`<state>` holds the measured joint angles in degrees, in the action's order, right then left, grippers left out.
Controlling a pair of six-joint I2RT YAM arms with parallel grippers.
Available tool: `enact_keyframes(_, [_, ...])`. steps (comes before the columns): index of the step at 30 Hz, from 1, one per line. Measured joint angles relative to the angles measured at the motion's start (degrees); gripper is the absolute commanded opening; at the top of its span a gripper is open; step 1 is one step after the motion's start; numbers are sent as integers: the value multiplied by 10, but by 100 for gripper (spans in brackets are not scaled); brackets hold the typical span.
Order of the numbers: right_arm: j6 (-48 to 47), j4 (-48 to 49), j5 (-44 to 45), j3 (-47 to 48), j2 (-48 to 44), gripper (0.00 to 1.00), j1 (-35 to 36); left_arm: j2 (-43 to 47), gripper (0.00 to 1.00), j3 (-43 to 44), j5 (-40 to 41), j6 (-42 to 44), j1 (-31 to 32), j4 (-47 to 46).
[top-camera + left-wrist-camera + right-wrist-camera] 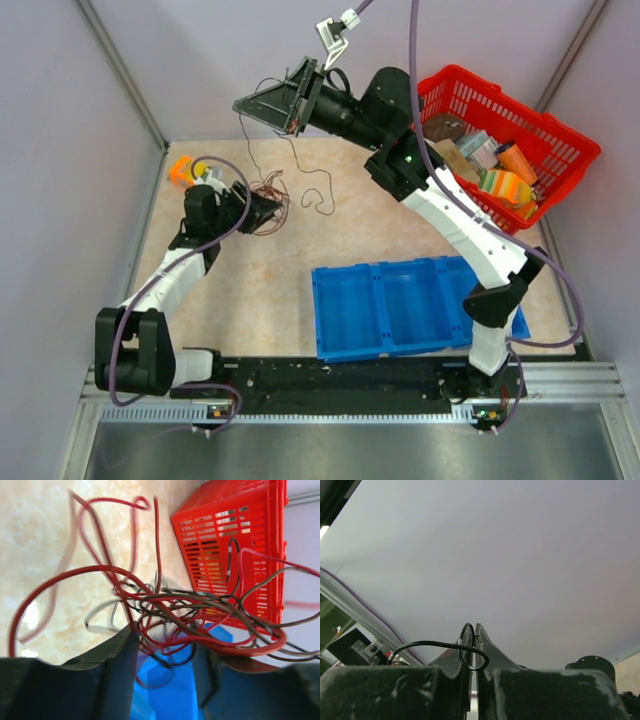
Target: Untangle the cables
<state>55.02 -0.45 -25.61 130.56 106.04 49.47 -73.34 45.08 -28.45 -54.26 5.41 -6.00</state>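
Top view: right gripper (270, 105) is holding a black cable (243, 140) up high, left of the basket (520, 125) and above its rim. The strand is hanging down to the rest of the cables (272, 200), which are hanging in a knot above the table (250, 300), well left of the basket. Left gripper (262, 208) is sitting right at that knot. My read: this is the pull-one-strand-free step. To do it well, the left should be pinning the knot down while the right is drawing up and away slowly. It should be easing off if the whole clump starts lifting, since thin wire cinches tight fast.

Left wrist: red and dark cables (170, 605) are bunching across the fingertips, basket (225, 545) behind them, blue tray (170, 695) showing through the gap. Jaws are standing clearly apart with strands lying between them and nothing squeezed. I'd say it isn't anchoring anything yet, and it needs to close on the clump before more pulling.

Right wrist: right gripper (474, 630) is pointing at bare wall, basket out of frame. Its jaws are pressing nearly together, pinching a loop of the black cable (430, 643). The pinch is right at the tips, so the strand is looking likely to slip under a jerk.
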Motion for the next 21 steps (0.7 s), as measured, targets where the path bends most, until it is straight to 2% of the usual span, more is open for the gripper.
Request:
enact_keyframes(2, [-2,0,0,-1,0,0,5,-13,3,-10,-2,-16,-7,-31])
enact_keyframes(3, [-4,0,0,-1,0,0,7,-22,0,-14,-5,-23,-10,-47])
enact_keyframes(8, [-14,-9,0,3,-1,0,10,-45,0,-16,-2,-30,-33,-52])
enact_keyframes(16, [-92,-92,35,47,-32,0,-15,-61,0,-68,6,-30,-189,18])
enact_keyframes(18, [-120,-105,56,47,-58,0,-31,-61,2,-83,9,-24,-202,43])
enact_keyframes(21, [-157,-110,84,40,-104,0,-46,-59,15,-86,9,-10,-204,62])
